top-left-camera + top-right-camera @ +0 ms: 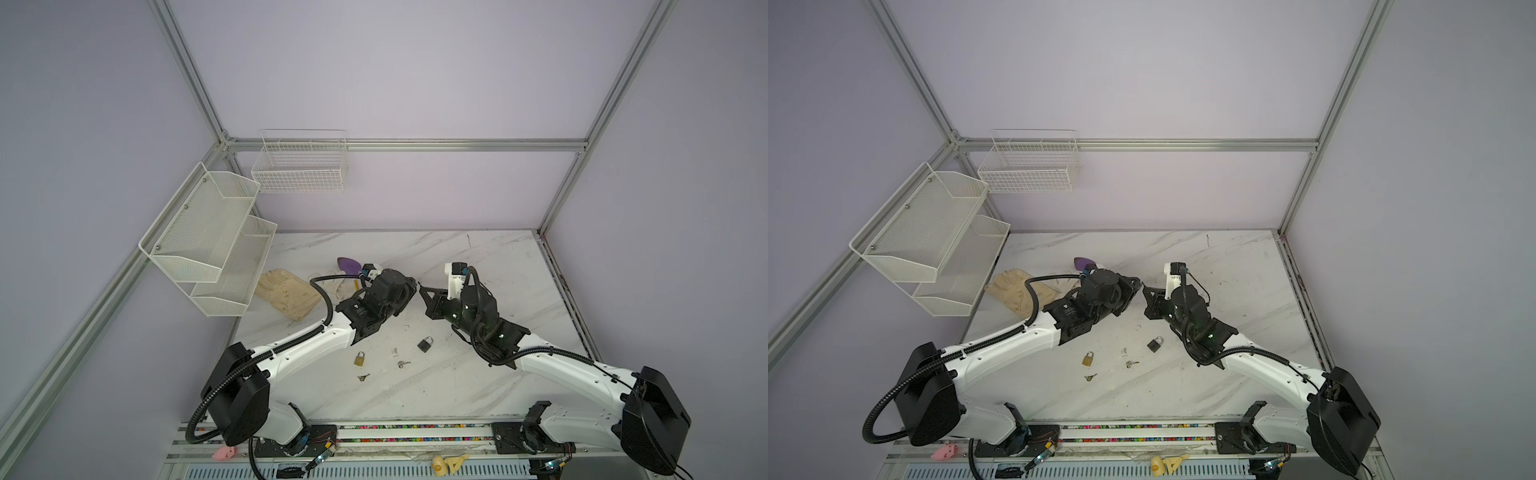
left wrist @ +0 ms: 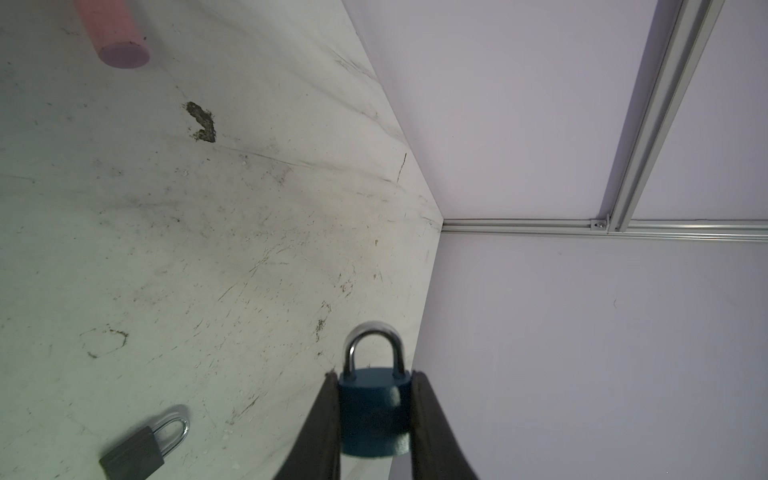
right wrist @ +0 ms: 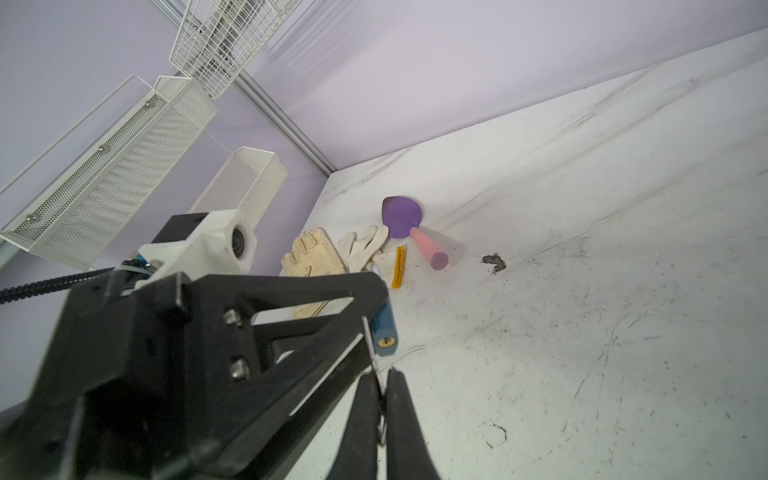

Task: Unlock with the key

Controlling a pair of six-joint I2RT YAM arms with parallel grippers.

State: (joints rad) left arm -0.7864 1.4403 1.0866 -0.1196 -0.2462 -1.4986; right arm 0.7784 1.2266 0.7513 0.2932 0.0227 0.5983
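The left fingers (image 2: 324, 419) squeeze the blue lock (image 2: 370, 411) and hold it up over the middle of the surface (image 1: 478, 374). A black lock (image 1: 424, 344) and a gold lock (image 1: 360, 359) lie nearer. The right fingers (image 3: 401, 419) are shut tight on a thin bit of metal, likely the key (image 3: 381, 419), and their tips sit just right of the blue lock. The keyhole (image 3: 385, 341) faces the right fingers, so I think the key must line up with that hole and slide left into it.

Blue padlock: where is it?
In the left wrist view the blue padlock sits clamped in the left hand over mid-table, facing the key in the right hand.
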